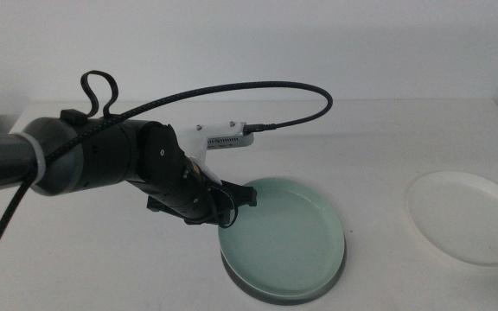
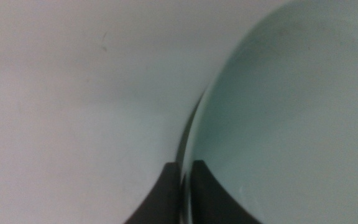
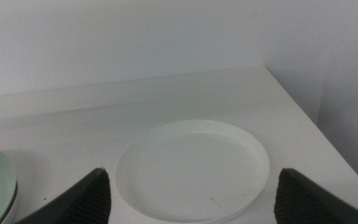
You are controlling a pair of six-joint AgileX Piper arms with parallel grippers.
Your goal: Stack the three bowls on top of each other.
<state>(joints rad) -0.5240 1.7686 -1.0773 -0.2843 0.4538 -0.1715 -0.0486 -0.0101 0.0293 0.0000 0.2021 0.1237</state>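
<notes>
Over white table (image 1: 387,130), left gripper (image 1: 228,210) reaches low, jaws pinching mint bowl (image 1: 292,238) rim; right jaws wide.

Light is soft, even and bright across the white bench (image 1: 387,130); shadows are faint, glare slight. The middle view is fairly sharp. The left wrist view is dim and blurred, the green bowl (image 2: 291,118) out of focus. The right wrist view looks hazy.

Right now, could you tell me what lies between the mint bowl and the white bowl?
Only bare table in the middle view between mint bowl and white bowl.
</notes>
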